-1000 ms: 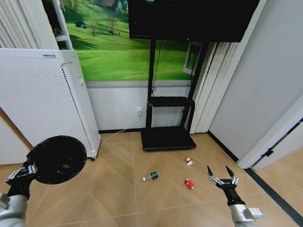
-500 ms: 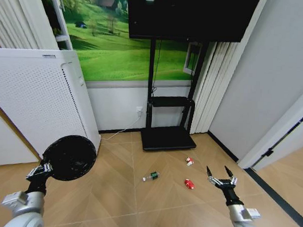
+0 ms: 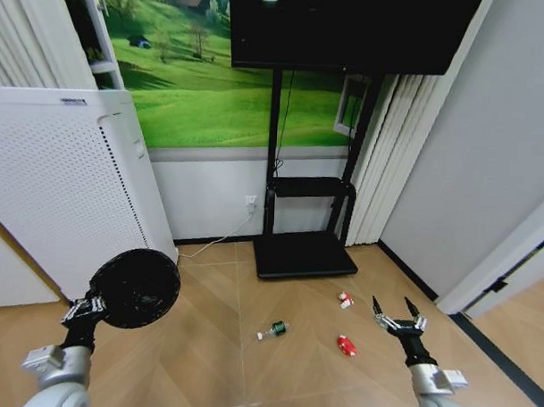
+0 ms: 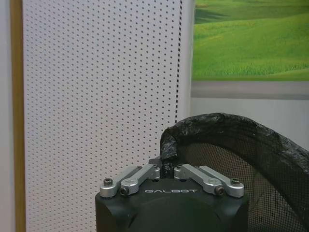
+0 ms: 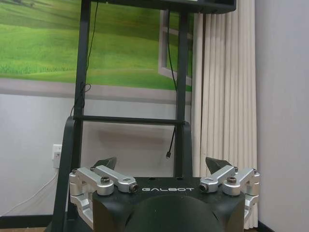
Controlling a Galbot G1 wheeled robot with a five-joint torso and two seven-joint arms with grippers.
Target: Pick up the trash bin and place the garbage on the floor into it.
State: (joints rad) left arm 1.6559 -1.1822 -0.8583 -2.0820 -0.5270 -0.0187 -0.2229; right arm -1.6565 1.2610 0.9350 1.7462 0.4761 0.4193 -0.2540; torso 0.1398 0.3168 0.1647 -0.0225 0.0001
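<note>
Three pieces of garbage are seen on the wooden floor (image 3: 275, 373) in front of the black TV stand (image 3: 302, 251): a clear little bottle (image 3: 273, 329) with a green label, lying on its side with its long axis running left to right; a red-and-white packet (image 3: 345, 299) nearer the stand; and a red can-like piece (image 3: 346, 345) nearest the robot. No lettering on them can be read.

The trash bin (image 3: 137, 287) is held off the floor at the robot's left, tipped over so that its round opening is turned toward the head camera and its axis runs away toward the white perforated appliance (image 3: 54, 182). Its liner-wrapped rim is pinched between the closed fingers of the left gripper (image 4: 167, 170), whose arm is raised from the lower left. "GALBOT" is printed on both gripper bodies.

The right gripper (image 3: 398, 311) is held up at the lower right, above the floor and just right of the can-like piece, its fingers (image 5: 216, 164) spread wide around nothing.
</note>
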